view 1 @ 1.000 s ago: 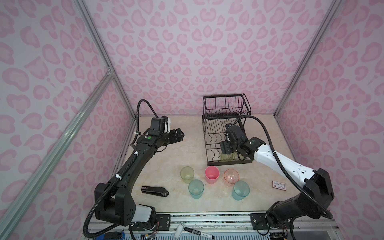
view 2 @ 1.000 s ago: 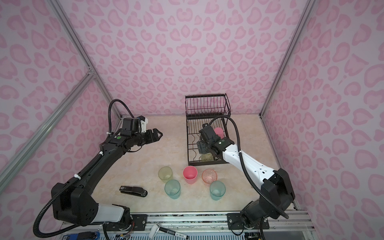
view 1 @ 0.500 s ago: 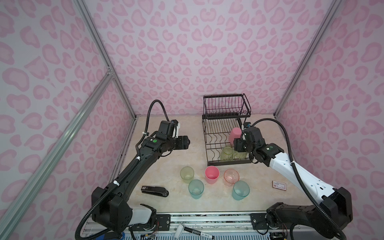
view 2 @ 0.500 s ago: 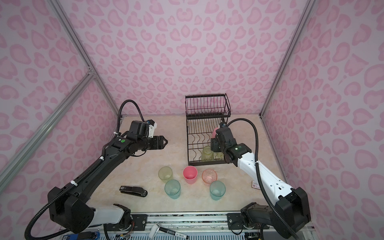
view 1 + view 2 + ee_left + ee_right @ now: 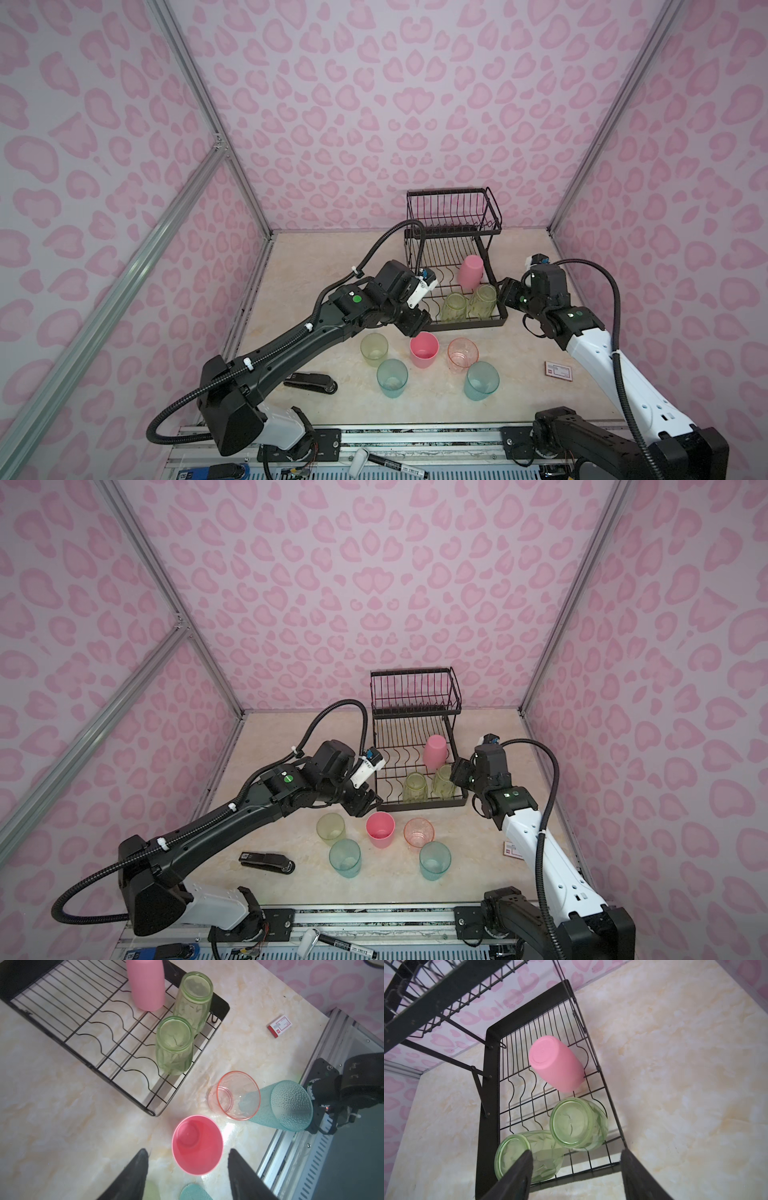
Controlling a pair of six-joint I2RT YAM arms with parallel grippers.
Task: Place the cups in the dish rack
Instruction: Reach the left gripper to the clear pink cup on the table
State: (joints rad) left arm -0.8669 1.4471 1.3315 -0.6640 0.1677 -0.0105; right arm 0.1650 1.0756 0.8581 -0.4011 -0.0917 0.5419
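The black wire dish rack [image 5: 469, 323] holds an upside-down pink cup [image 5: 471, 271] and two upside-down yellow-green cups [image 5: 453, 306] [image 5: 483, 300] on its lower tier. Upright on the table in front stand a yellow-green cup [image 5: 374, 349], a pink cup [image 5: 424, 351], an orange-pink cup [image 5: 462, 353] and two teal cups [image 5: 392, 377] [image 5: 481, 380]. My left gripper [image 5: 188, 1150] is open well above the table's pink cup [image 5: 197, 1145], whose rim lies below the fingertips, untouched. My right gripper [image 5: 576, 1151] hangs open and empty at the rack's right front corner, beside the yellow-green cups [image 5: 577, 1124].
A black stapler [image 5: 309, 381] lies on the table at the front left. A small red-and-white box [image 5: 558, 370] lies at the right, next to my right arm. A marker [image 5: 395, 461] rests on the front rail. Pink patterned walls close in three sides.
My left arm swung from the back left down and right to the pink cup on the table. My right gripper drew back out of the rack to the right, empty.
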